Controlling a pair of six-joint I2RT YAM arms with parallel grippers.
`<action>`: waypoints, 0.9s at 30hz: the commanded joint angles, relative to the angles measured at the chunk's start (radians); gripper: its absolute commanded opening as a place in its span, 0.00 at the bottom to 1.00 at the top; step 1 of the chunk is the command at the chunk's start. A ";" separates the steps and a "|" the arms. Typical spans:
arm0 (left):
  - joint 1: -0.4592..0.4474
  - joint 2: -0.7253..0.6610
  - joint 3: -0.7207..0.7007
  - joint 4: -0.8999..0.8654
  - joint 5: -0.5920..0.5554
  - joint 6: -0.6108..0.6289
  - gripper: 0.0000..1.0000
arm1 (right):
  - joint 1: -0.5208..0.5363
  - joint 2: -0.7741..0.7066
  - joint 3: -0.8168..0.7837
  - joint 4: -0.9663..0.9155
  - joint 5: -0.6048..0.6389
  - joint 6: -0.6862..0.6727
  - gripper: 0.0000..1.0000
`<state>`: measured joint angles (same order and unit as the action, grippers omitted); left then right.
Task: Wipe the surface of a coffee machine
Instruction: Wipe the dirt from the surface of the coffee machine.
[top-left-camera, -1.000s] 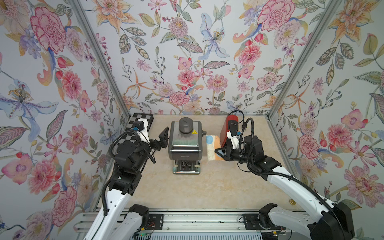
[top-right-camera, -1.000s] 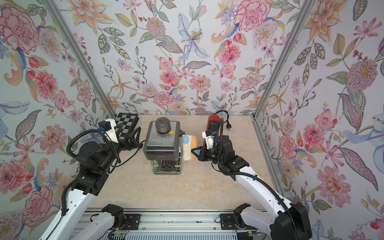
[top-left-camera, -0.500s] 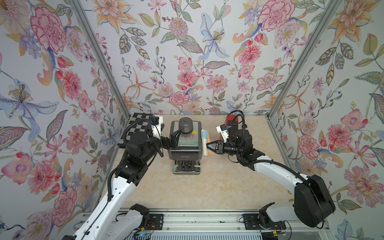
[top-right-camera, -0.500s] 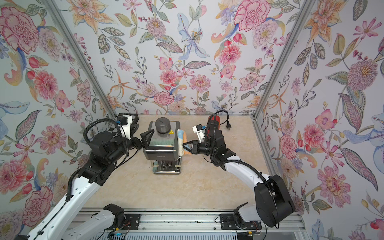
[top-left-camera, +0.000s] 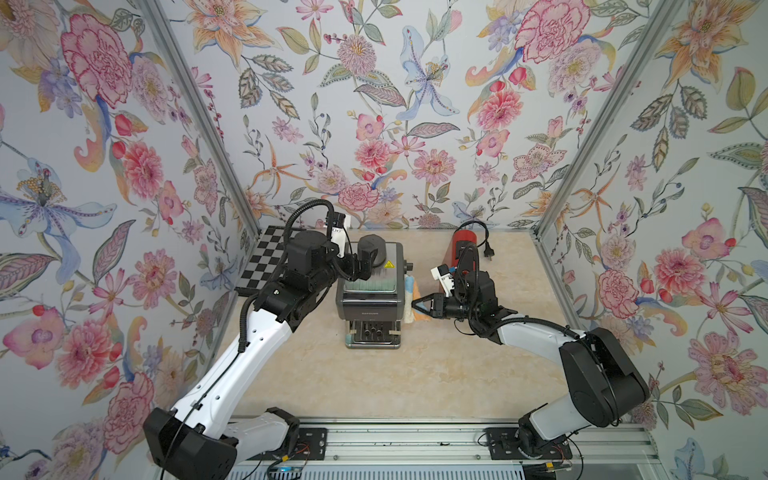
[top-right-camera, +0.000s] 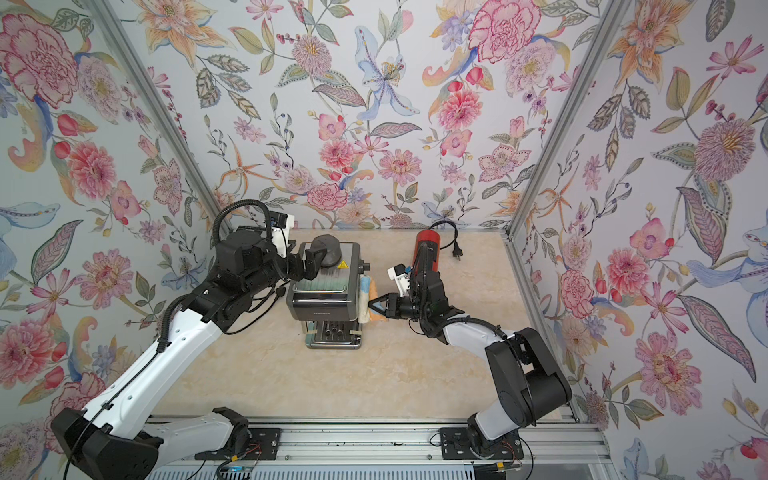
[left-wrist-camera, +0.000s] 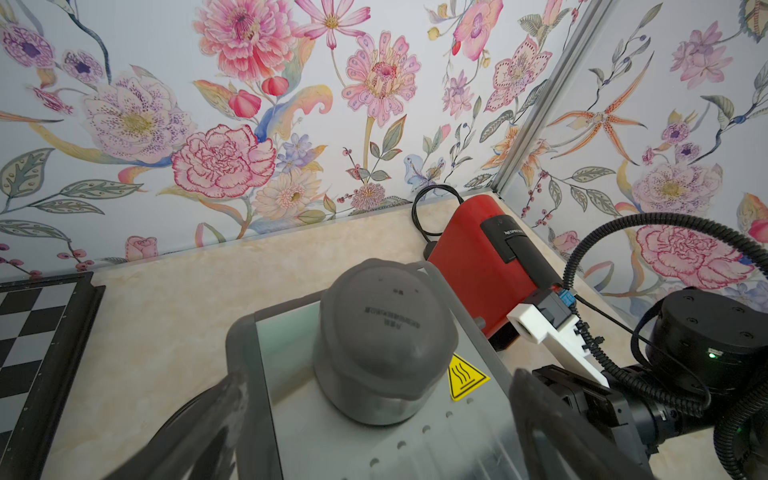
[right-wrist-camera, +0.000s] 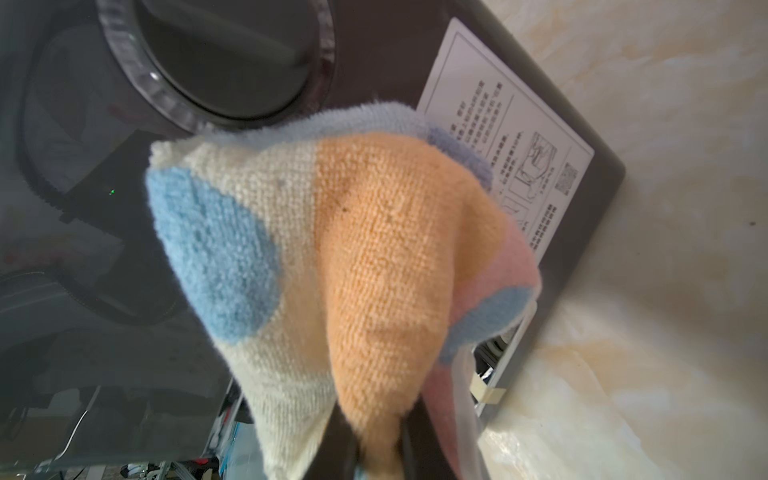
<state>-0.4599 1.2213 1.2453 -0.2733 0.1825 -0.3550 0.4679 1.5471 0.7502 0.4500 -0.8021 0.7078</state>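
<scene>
Left claw (top-left-camera: 363, 262) spread wide; right claw (top-left-camera: 417, 305) clamped.

We've got our left arm (top-left-camera: 232, 374) and right arm (top-left-camera: 532, 334), white shells, chunky black joints, ribbed black cable conduits (left-wrist-camera: 665, 216), white camera brackets (left-wrist-camera: 536, 328), black tapered right gripper (top-right-camera: 374, 306), tiny green lamp (left-wrist-camera: 712, 355)

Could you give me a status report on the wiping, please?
Left gripper open, at coffee machine top. Right gripper shut on cloth, cloth against machine's side panel. Red machine further back, not blocking.
</scene>
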 joint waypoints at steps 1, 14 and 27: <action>-0.018 0.011 0.032 -0.006 -0.038 0.022 0.99 | -0.001 -0.015 -0.006 0.066 -0.025 0.004 0.00; -0.049 0.138 0.080 -0.005 -0.067 0.020 0.99 | 0.013 -0.248 0.034 -0.157 0.054 -0.075 0.00; -0.062 0.158 0.061 0.010 -0.072 0.007 0.98 | 0.035 -0.269 0.048 -0.150 0.072 -0.073 0.00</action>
<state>-0.5095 1.3705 1.3109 -0.2684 0.1394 -0.3477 0.4862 1.2827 0.7799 0.2806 -0.7418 0.6399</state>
